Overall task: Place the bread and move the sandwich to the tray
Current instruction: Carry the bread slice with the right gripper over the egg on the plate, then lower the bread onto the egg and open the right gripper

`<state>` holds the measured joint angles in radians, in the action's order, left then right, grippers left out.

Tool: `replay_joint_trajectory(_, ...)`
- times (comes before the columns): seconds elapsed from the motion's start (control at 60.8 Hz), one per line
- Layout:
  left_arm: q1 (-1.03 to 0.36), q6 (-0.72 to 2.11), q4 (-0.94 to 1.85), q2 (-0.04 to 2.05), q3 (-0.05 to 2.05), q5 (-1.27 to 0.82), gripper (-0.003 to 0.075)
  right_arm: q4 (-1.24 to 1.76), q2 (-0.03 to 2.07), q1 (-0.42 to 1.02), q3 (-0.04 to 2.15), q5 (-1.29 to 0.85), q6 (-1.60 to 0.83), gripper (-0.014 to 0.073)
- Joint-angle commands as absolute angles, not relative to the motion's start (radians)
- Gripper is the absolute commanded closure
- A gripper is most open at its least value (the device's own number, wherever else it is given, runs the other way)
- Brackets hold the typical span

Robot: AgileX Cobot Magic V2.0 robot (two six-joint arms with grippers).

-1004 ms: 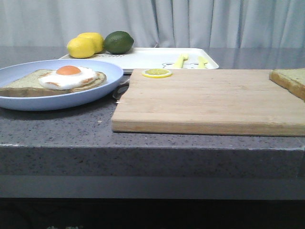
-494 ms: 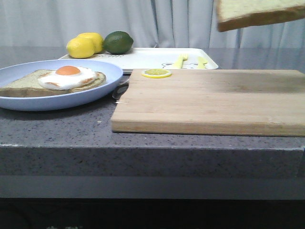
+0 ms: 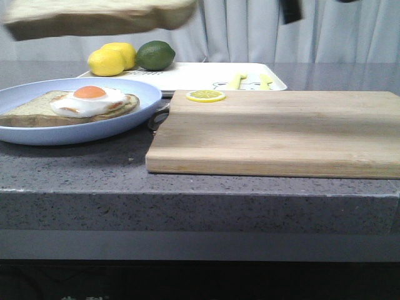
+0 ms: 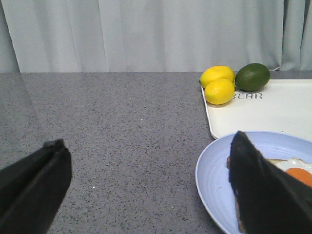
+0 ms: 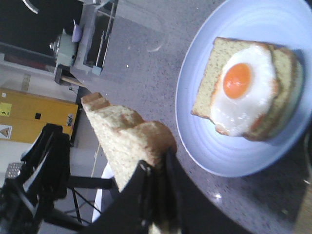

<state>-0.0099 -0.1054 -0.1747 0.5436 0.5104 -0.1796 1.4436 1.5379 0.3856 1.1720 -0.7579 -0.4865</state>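
My right gripper is shut on the bread, a thick pale tan slice with a brown crust. In the front view the bread hangs blurred in the air, above the pale-blue plate. The sandwich, bread, patty and fried egg with orange yolk, lies on that plate; it also shows in the right wrist view. The white tray lies behind the plate. My left gripper is open and empty, high over the counter beside the plate.
A large wooden cutting board fills the middle and right, with a thin lemon slice at its far left corner. Two lemons and a lime sit at the tray's far left. Yellow cutlery lies on the tray.
The bread left the cutting board's right end, rose, and has travelled left through the air to above the plate. Plate, sandwich and tray have not moved.
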Motion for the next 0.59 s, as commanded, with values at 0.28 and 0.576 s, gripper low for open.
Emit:
replay_joint_trajectory(0.28,-0.015,-0.114,-0.174,0.551,0.544,-0.098,0.008,1.669,1.721,0.5,1.293,-0.521,-0.51,0.0674)
replay_joint_trajectory(0.576,-0.015,-0.114,-0.174,0.551,0.544,-0.098,0.008,1.665,1.843,0.503,1.37,-0.585,-0.51,0.0601)
